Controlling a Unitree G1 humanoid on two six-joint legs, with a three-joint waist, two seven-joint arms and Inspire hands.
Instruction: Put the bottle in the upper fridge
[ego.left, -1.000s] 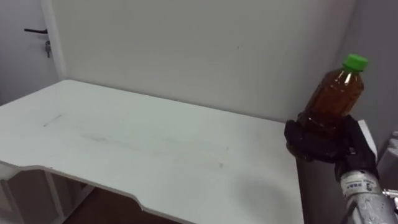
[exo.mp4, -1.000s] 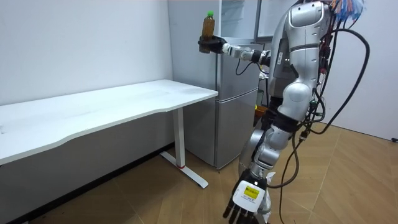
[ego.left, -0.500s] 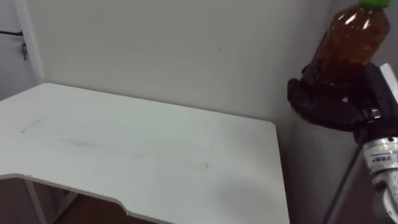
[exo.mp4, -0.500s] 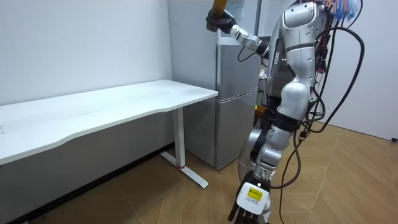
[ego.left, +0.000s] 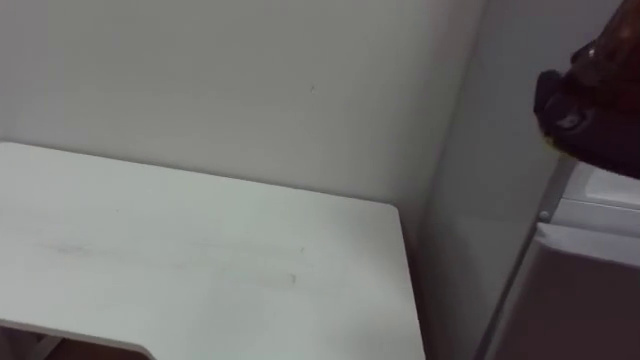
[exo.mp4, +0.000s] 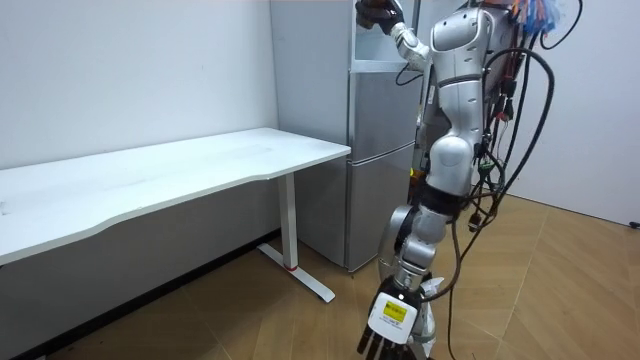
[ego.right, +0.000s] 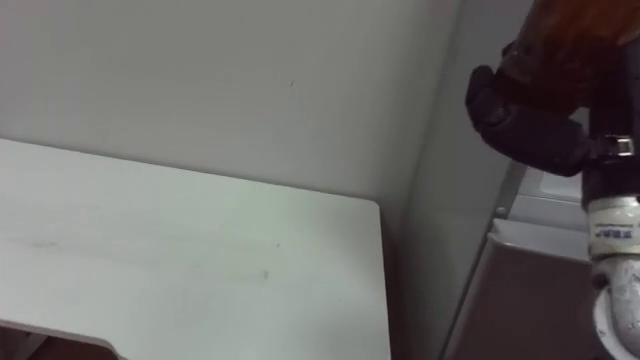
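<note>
The right hand has lifted the bottle higher and swung it away from the table's end, across to the upper part of the fridge, and the robot's head has turned right with it.

Nearest in the room view, the robot's left hand (exo.mp4: 390, 322) hangs low beside its legs with relaxed, straight fingers, holding nothing. The robot stands upright on the wooden floor (exo.mp4: 560, 290), directly in front of the fridge (exo.mp4: 380, 150).

In the eye views, a white table (ego.right: 180, 240) fills the lower left, its right end close against the fridge's grey side wall. To the right of that wall, the top edge of the closed lower door is visible, with a pale ledge above it.

Higher up on the right, the right hand (ego.right: 535, 115) is black and wraps its curled fingers around the lower part of the bottle (ego.right: 585, 30). The bottle is amber and upright, and its top is cut off by the upper edge of the view. In the room view, this hand is raised to about shoulder height, at the front of the fridge's upper section, which appears to be open.

Farthest away, a plain pale wall (ego.right: 230, 80) runs behind the table and meets the fridge.
</note>
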